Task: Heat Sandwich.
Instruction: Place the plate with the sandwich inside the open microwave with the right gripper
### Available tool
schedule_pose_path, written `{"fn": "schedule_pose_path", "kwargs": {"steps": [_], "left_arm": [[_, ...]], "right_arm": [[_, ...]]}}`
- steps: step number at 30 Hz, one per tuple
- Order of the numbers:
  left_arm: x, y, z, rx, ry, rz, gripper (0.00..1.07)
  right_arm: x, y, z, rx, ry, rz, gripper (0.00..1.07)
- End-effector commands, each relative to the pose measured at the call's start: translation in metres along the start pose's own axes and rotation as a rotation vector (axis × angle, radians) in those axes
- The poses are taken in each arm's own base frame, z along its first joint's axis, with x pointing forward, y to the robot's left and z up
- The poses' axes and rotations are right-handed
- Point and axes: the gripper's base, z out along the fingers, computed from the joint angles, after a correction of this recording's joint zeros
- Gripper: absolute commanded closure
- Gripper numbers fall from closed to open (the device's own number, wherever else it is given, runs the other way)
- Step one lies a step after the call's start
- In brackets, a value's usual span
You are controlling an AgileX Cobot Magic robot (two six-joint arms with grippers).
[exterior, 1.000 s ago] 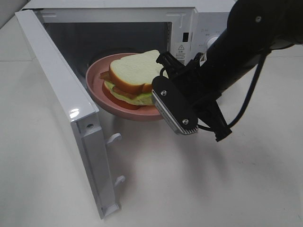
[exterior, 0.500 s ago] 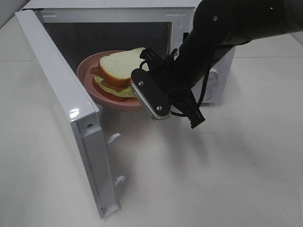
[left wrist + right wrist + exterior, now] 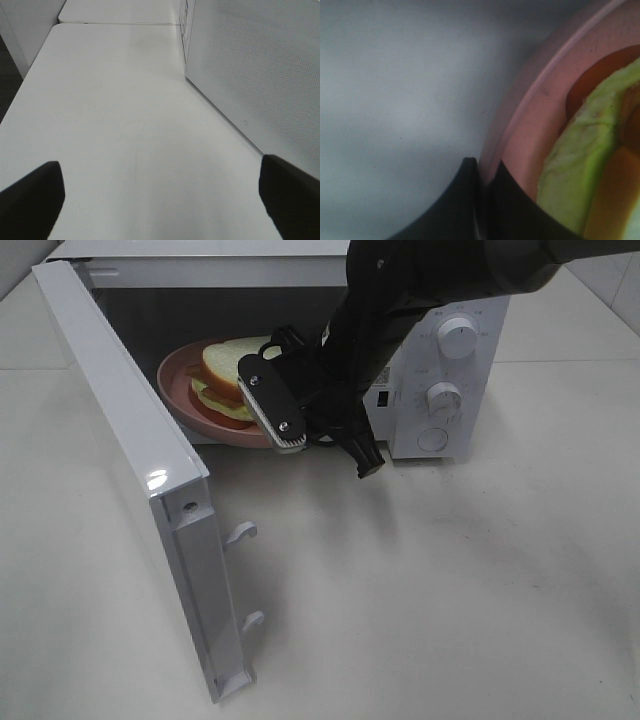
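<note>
Logged in the left wrist view only: left gripper [image 3: 160, 200], fingers [image 3: 30, 200] spread wide, nothing between them, low over the white table [image 3: 115, 100] beside a perforated white panel [image 3: 255, 65]. In the high view, from the left: microwave door [image 3: 130, 460] swung wide open; pink plate [image 3: 175, 390] in the cavity mouth, carrying the sandwich [image 3: 235, 365]; resting or lifted, not determinable. Right gripper [image 3: 481, 175] clamped on the plate's rim. Right arm [image 3: 390, 300] slanting down from the upper right across the cavity mouth, just left of the control knobs [image 3: 457, 337].
</note>
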Motion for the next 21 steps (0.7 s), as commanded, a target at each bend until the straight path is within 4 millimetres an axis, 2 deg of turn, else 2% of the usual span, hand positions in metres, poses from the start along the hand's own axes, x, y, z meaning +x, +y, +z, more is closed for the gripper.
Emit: {"fn": "schedule_pose_path", "kwargs": {"steps": [1, 5, 21], "left_arm": [[0.001, 0.0, -0.003, -0.001, -0.028, -0.005, 0.05], [0.001, 0.0, -0.003, -0.001, -0.028, -0.005, 0.05], [0.001, 0.0, -0.003, -0.001, -0.028, -0.005, 0.05]], "right_arm": [[-0.001, -0.012, -0.002, 0.027, 0.008, 0.016, 1.07], [-0.001, -0.022, 0.005, 0.028, 0.008, 0.041, 1.07], [0.002, -0.044, 0.02, 0.041, 0.033, 0.109, 1.05]]}}
